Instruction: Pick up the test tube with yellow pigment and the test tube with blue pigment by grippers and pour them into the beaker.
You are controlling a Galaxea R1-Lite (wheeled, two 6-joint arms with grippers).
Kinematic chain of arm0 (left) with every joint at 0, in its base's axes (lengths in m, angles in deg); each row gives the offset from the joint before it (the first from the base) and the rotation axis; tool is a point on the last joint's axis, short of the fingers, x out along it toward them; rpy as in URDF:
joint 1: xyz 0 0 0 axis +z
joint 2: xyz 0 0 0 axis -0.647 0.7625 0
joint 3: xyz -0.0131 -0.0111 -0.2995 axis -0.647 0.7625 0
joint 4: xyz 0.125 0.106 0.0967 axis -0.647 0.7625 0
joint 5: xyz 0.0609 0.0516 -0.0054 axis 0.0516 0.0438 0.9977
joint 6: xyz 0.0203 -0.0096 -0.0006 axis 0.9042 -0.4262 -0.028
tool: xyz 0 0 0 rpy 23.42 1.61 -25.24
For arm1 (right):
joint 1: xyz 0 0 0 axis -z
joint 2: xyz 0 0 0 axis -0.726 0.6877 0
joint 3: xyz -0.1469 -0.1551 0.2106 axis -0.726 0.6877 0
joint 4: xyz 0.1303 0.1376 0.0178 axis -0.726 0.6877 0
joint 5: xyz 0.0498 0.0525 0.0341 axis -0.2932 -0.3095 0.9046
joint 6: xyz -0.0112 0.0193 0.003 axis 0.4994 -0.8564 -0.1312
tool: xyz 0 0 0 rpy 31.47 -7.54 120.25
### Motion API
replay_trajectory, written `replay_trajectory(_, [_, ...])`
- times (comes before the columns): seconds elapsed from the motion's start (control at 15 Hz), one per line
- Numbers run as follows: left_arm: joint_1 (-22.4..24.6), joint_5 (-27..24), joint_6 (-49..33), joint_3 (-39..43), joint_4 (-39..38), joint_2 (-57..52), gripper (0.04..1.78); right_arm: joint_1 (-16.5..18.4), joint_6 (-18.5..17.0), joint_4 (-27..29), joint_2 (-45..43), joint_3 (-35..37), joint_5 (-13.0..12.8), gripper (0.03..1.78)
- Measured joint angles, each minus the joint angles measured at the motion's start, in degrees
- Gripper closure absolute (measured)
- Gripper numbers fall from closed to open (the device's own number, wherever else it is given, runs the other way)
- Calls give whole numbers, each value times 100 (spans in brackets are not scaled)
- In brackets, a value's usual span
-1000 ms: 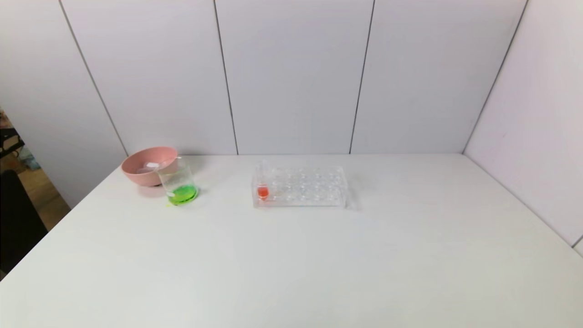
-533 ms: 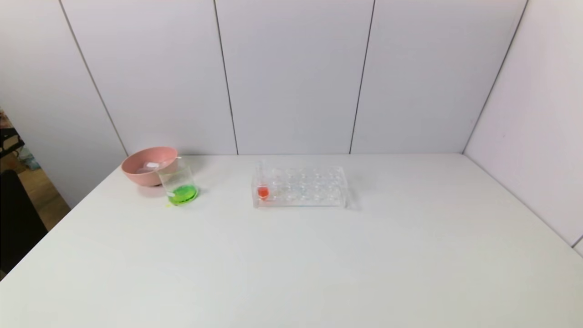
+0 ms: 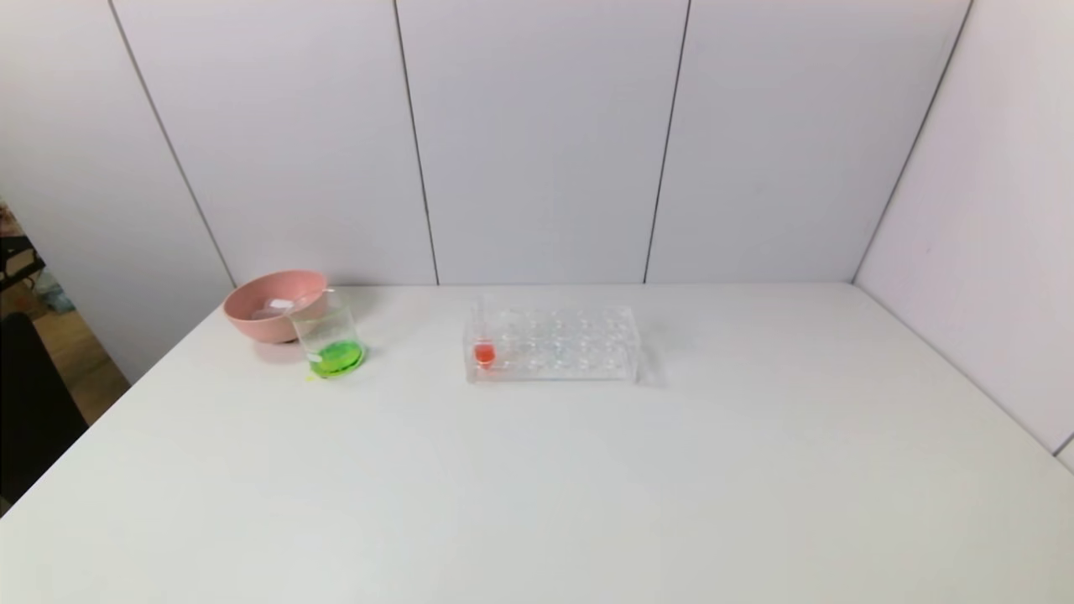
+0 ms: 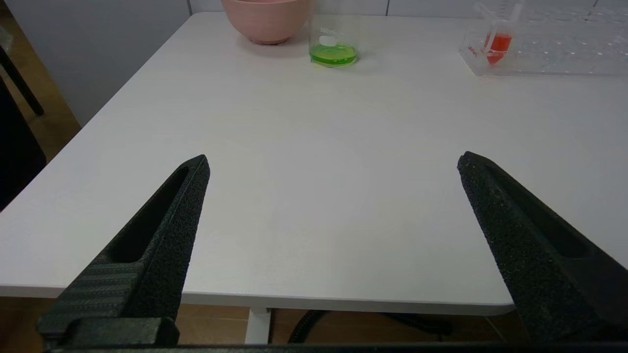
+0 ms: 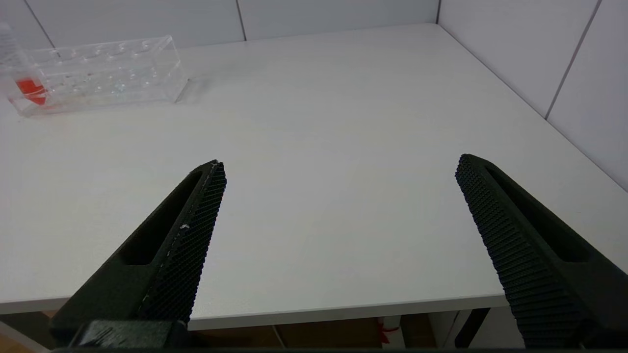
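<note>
The clear beaker (image 3: 329, 340) stands at the table's far left with green liquid in its bottom; it also shows in the left wrist view (image 4: 333, 41). No tube with yellow or blue liquid is in view. My left gripper (image 4: 333, 164) is open and empty, back at the table's near edge. My right gripper (image 5: 341, 169) is open and empty, also at the near edge. Neither gripper shows in the head view.
A pink bowl (image 3: 273, 305) stands just behind the beaker. A clear tube rack (image 3: 554, 344) sits at the table's far middle and holds one tube of red-orange liquid (image 3: 484, 352). White walls close the back and right.
</note>
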State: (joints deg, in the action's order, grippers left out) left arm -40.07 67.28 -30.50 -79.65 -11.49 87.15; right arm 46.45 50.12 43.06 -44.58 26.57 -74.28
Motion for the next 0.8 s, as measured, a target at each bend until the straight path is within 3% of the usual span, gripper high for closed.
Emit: replay_trajectory(0.8, [0,-5,-151,11,2,-41,6,2,0,-2,0,0,0,10])
